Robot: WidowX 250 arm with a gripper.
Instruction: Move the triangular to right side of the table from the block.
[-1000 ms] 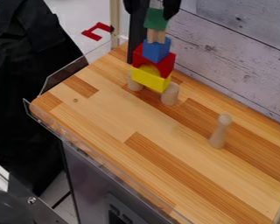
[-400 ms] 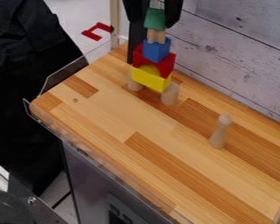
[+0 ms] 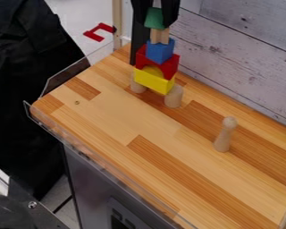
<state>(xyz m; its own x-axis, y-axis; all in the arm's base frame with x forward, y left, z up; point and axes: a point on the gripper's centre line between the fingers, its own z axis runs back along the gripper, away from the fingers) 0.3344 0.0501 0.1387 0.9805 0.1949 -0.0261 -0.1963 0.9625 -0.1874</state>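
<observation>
Pale wall boards point(image 3: 241, 58) are set behind the wooden tabletop point(image 3: 151, 154); a lone wooden peg point(image 3: 224, 136) is stood upright toward the view's right. The green block point(image 3: 154, 19), taken as the triangular one, is seen at the very top of the tower, tilted a bit, directly above the pale pieces point(image 3: 159, 36). Below those, the blue block point(image 3: 160, 51), red arch point(image 3: 171, 67) and yellow block point(image 3: 154, 84) are stacked, with the yellow one carried by two stubby cylinders point(image 3: 173, 97). Key relation: no sideways offset is seen from the jaws of the gripper point(image 3: 157, 21); the green block is framed between them, one on each side. Whether it is clamped or only brushed cannot be told, nor can any remaining gap. Its long axis can't be read reliably either. Step judged to be the grasp; no transfer done. A firm hold should be confirmed first, then a straight lift is called for so the pale pieces aren't dragged, then a carry to the view's right, if "right" is meant that way. Main risk: with the tilt, the block could be slipped out or the tower tipped. The peg should be given room at set-down.
</observation>
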